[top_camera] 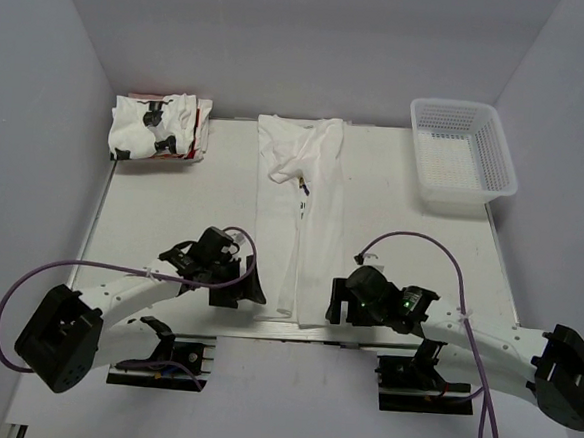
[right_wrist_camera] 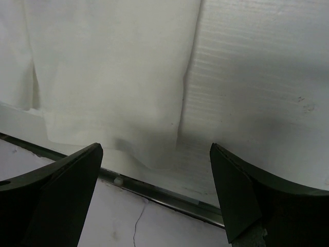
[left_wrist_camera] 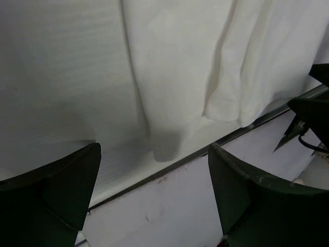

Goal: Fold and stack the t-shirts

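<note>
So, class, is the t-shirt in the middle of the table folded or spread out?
Partly folded: the t-shirt lies as a long narrow strip, sides turned in.

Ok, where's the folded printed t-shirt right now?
In the top view, the folded printed t-shirt lies at the far left corner of the table, left of the long white t-shirt spread down the middle; the mesh basket sits far right.

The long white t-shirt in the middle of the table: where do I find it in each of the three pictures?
Top external: the white t-shirt lies as a long strip down the middle, far side to near side.
Left wrist: it fills the upper right, with a hem corner at low centre.
Right wrist: it fills the upper left.
Shared landmark: the metal rail across the table, just below the shirt's hem in every view.
</note>
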Available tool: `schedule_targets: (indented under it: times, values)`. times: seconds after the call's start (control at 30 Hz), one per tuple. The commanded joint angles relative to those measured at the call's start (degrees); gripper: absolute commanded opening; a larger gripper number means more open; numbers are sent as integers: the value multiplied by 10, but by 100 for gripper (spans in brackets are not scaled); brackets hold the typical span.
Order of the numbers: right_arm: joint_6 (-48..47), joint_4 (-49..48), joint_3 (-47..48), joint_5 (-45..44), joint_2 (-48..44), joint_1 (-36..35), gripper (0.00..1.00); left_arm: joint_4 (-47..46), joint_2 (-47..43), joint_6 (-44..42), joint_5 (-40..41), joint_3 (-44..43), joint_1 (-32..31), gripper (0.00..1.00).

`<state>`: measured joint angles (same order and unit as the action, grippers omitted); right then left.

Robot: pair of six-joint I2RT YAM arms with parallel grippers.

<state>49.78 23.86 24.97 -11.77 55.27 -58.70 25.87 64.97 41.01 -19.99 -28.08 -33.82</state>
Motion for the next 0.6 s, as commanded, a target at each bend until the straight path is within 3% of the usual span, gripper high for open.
schedule_targets:
  times: [0.0,0.1,0.2,0.33,0.4,0.43,0.47,0.5,0.53,0.57]
  values:
    - [14,-31,-3,35,14,8,90,-11,4,25,-18,23,-26,91]
    - [14,-42,-7,52,27,10,90,-30,23,32,-27,34,-49,88]
    - [13,-49,-9,61,39,15,90,-48,58,32,-8,45,-62,79]
    - [11,-51,-11,77,52,20,85,-74,101,26,-5,45,-68,48]
    - [11,-51,-10,80,56,23,73,-74,108,26,-5,45,-73,37]
    - [13,-45,-12,76,56,23,57,-74,117,26,0,45,-73,30]
    - [18,-45,-13,76,57,24,49,-74,117,26,6,45,-73,14]
    - [19,-43,-12,71,57,26,40,-68,122,26,13,39,-73,5]
    - [21,-41,-11,70,57,27,27,-62,122,26,13,32,-73,0]
    - [20,-36,-7,68,55,26,22,-62,122,26,13,32,-73,0]
